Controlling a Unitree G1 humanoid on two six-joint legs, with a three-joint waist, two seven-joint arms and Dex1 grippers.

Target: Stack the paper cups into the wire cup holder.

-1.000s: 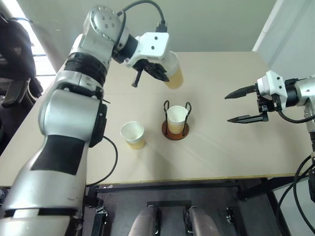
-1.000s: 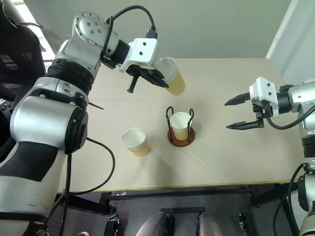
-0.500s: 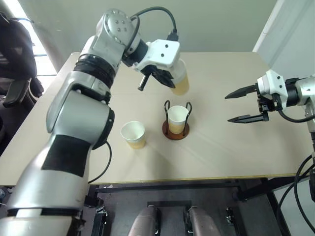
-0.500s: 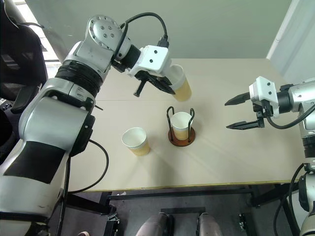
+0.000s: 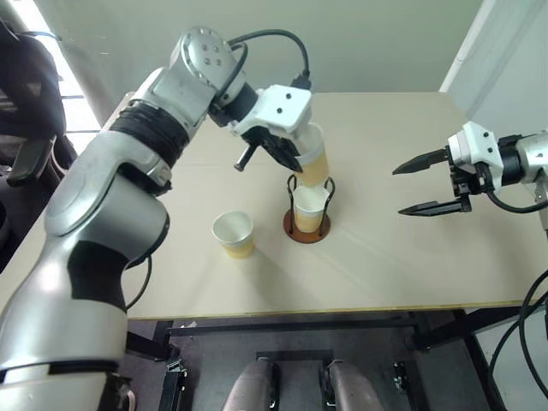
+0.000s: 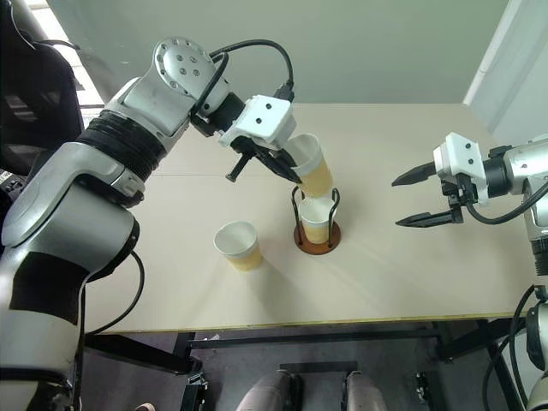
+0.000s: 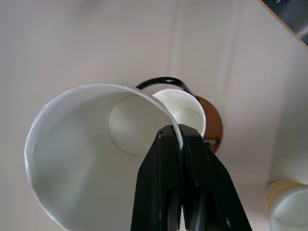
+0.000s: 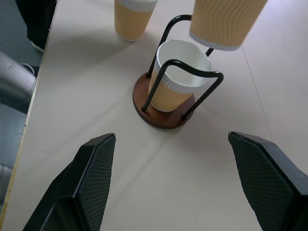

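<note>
I see the wire holder (image 5: 306, 224) mid-table, brown disc base, black loops upright, one cup (image 5: 308, 204) seated inside. A second cup (image 5: 311, 163) hangs tilted just above it, at its 12 o'clock. The third cup (image 5: 234, 234) stands upright at the holder's 9 o'clock, apart.

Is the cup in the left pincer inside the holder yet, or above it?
Above. The held cup, pinched at its rim by the left pincer, hangs tilted over the wire cup holder.
</note>
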